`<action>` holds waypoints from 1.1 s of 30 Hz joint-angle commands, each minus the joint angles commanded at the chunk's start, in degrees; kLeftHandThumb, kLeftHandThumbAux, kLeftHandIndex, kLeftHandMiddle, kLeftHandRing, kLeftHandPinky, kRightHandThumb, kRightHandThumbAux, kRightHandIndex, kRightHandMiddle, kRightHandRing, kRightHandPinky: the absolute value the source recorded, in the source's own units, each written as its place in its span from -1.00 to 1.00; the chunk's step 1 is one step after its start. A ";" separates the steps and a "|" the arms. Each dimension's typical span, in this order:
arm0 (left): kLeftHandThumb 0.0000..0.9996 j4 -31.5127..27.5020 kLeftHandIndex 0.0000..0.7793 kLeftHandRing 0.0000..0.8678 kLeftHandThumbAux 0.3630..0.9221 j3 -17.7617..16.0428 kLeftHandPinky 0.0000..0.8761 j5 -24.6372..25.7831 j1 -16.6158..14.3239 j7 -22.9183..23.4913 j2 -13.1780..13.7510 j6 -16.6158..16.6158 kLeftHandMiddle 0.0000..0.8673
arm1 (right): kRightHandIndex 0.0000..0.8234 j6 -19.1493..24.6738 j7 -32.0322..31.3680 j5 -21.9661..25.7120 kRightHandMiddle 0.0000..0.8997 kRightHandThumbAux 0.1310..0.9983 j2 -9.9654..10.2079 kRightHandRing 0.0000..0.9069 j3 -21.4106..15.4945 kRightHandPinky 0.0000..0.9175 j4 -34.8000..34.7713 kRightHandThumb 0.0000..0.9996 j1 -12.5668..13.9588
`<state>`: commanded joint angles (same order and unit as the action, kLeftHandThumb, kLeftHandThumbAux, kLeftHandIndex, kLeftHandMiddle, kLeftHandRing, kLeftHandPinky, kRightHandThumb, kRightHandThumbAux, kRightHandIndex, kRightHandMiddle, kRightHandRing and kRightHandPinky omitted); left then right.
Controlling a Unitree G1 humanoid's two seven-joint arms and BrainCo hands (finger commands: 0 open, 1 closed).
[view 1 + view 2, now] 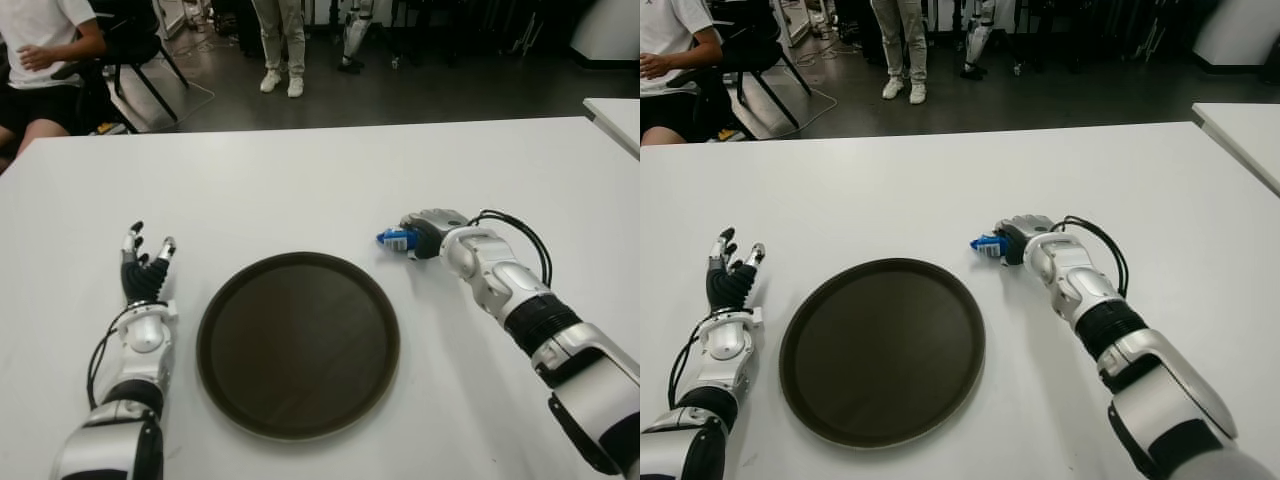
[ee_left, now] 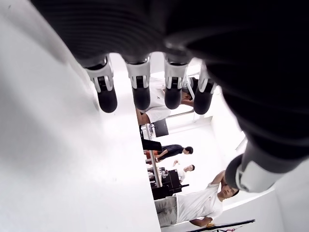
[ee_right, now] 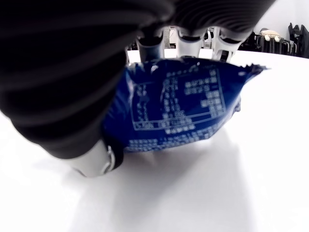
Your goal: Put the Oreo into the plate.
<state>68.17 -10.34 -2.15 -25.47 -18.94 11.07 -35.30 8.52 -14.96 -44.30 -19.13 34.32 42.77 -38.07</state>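
1. Right wrist view: the right hand [image 3: 145, 63] has its fingers [image 3: 149, 43] curled over the top of a blue Oreo packet [image 3: 178, 106], clamping it, with the packet low on the white table [image 3: 193, 193].
2. The eye views show only a small blue end of the packet [image 1: 397, 238] poking out of that hand [image 1: 425, 232], which sits just beyond the right rim of the dark round plate [image 1: 298, 343], apart from it.
3. Left wrist view: the left hand [image 2: 154, 92] holds nothing, fingers straight and spread.
4. In the eye views it [image 1: 145, 265] shows left of the plate.
5. People [image 1: 45, 60] sit and stand beyond the table.
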 joint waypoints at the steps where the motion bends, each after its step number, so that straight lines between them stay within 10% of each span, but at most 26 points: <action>1: -0.31 0.03 -0.90 -0.96 -0.21 -0.02 -0.99 0.02 -0.01 0.01 -0.01 0.02 -0.89 | 0.00 0.10 0.06 -0.04 -0.67 0.39 -0.01 -0.68 -0.01 -0.78 -0.06 0.38 0.01; 33: -0.35 0.06 -0.90 -0.96 -0.24 0.31 -0.99 -0.37 0.01 0.05 0.08 -0.02 -0.90 | 0.01 -5.44 13.33 4.18 -0.67 0.38 -0.76 -0.68 -7.98 -0.67 -7.60 0.39 5.00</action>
<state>68.23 -10.02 -2.52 -25.46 -18.89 11.15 -35.32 3.08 -1.63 -40.12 -19.89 26.34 35.17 -33.07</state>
